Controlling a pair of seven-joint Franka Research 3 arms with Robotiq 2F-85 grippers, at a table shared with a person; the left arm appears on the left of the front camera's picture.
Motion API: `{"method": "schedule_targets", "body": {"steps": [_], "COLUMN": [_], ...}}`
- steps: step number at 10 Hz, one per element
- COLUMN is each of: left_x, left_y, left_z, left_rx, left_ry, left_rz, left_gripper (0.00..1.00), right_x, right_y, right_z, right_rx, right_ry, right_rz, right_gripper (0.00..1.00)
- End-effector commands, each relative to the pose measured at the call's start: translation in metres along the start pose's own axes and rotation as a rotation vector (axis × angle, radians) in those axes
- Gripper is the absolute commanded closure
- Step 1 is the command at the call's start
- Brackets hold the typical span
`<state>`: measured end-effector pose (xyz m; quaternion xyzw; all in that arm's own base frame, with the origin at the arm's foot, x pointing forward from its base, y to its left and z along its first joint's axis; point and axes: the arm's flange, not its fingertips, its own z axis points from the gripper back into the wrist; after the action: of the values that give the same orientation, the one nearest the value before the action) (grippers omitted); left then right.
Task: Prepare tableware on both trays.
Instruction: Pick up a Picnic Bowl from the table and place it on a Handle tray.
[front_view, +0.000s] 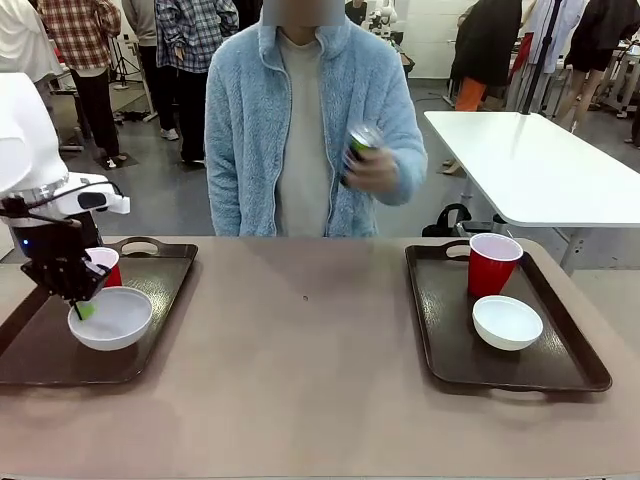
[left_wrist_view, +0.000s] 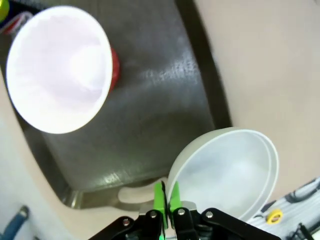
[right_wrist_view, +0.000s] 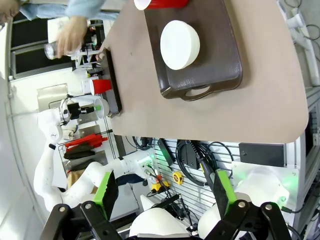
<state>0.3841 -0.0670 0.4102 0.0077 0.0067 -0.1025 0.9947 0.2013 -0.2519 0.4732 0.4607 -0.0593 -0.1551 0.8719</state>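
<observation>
Beige tabletop (front_view: 310, 400) runs across the front view, with a person in a pale blue fleece standing at its far edge and other people and a white table (front_view: 540, 170) behind.

Your left gripper (front_view: 84, 308) sits over the left tray (front_view: 40, 365), jaws clenched on the left rim of the left white bowl (front_view: 112, 318). The left wrist view confirms it: the green pads (left_wrist_view: 160, 202) are pressed together with the bowl's rim between them, and the bowl appears tilted there. A red cup (front_view: 105, 262) stands on the same tray just behind the bowl, partly hidden by the gripper.

Your right gripper (right_wrist_view: 164, 192) is released, its fingers spread wide and holding nothing, well back from the table edge.

On the right tray (front_view: 560, 375) you have a second red cup (front_view: 492, 264) upright at the far end and a second white bowl (front_view: 507, 322) just in front of it, apart from it.

The person's hand (front_view: 372, 172) holds a can (front_view: 360, 148) at chest height, above the table and between the trays. It is motion-blurred; its markings cannot be read.
</observation>
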Motion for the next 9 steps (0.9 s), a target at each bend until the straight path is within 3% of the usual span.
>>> {"method": "schedule_targets", "body": {"steps": [1, 4, 9], "left_x": [-0.002, -0.003, 0.008], "left_y": [0.007, 0.013, 0.024], "left_z": [-0.019, -0.034, -0.059], "left_rx": [0.005, -0.048, -0.008], "left_ry": [0.009, 0.007, 0.007], "left_rz": [0.113, 0.165, 0.227], "left_gripper": [1.00, 1.00, 1.00], "right_x": [-0.001, -0.001, -0.001], "right_y": [0.000, 0.000, 0.000], "right_z": [-0.001, -0.001, -0.001], "right_rx": [0.020, 0.020, 0.020], "right_ry": [-0.008, -0.008, -0.008], "right_rz": [0.015, 0.015, 0.015], "right_gripper": [0.00, 0.00, 0.00]}}
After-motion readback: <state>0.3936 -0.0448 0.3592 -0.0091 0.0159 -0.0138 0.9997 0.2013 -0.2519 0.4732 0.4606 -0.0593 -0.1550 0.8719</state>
